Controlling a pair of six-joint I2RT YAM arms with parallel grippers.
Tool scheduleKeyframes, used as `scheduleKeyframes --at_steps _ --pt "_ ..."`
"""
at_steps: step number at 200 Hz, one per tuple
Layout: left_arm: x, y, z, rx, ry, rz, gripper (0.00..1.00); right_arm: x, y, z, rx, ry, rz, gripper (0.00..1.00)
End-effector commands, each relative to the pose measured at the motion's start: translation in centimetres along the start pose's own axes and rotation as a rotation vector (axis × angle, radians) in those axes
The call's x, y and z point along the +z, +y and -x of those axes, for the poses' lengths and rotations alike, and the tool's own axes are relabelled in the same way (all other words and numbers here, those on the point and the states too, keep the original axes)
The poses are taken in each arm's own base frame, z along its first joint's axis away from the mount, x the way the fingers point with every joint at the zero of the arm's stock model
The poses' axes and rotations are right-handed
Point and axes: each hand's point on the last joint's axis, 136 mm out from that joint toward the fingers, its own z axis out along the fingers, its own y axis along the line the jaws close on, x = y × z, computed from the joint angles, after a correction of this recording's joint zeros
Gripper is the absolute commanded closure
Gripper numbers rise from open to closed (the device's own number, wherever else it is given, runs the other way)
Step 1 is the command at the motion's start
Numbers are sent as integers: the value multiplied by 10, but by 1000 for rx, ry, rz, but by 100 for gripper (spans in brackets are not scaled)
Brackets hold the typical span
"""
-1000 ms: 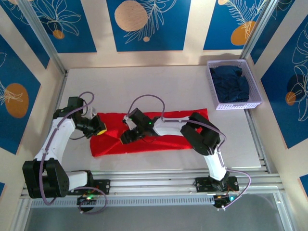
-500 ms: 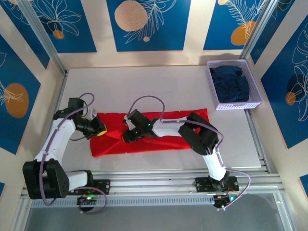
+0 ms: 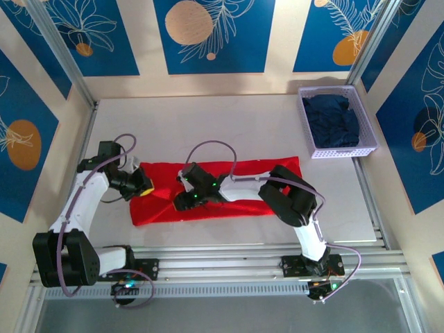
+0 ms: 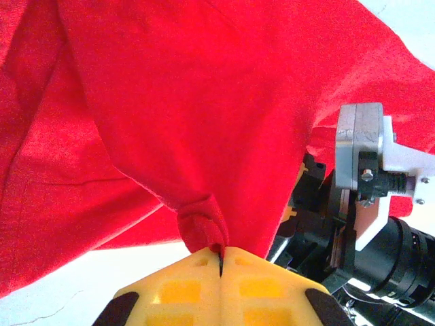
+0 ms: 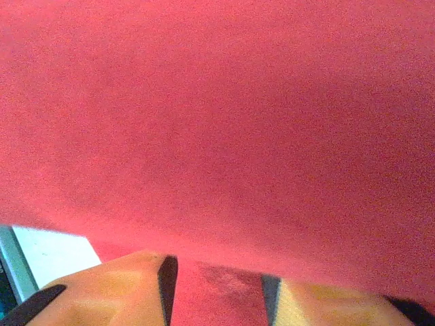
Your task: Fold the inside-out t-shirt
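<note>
One red t-shirt [image 3: 156, 208] lies as a long band across the near middle of the table [image 3: 208, 125]. Well apart, at the far right corner, a lilac basket [image 3: 331, 153] holds a navy garment [image 3: 333, 119]. The right arm [image 3: 291, 198] covers the shirt's middle. The left gripper [image 4: 221, 252], pressed together, pinches a bunched fold at the shirt's left end. The right gripper [image 5: 214, 282] stands partly spread, with red cloth showing between its fingers.

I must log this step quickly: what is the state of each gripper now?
Left gripper: closed, pinching a bunch of the red t-shirt.
Right gripper: open, fingers apart, close over the t-shirt.
</note>
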Motion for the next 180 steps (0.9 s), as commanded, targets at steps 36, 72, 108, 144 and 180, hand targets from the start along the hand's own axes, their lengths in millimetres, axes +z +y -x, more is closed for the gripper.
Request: scheduleKeyframes --at_steps 36,72,108,144,180 --pt "-3 0 -3 11 -4 -13 100 5 -10 12 32 -26 -107 58" --pt "-2 0 -3 12 -2 -15 100 8 -16 14 69 -35 -161 60" --pt "-2 1 -4 12 -3 -14 100 9 -16 12 84 -32 -181 76" --pt "-3 2 -3 15 -8 -7 100 -1 -17 11 79 -43 -190 94" --pt "-3 4 -4 18 -11 6 100 -24 -9 7 77 -56 -168 99"
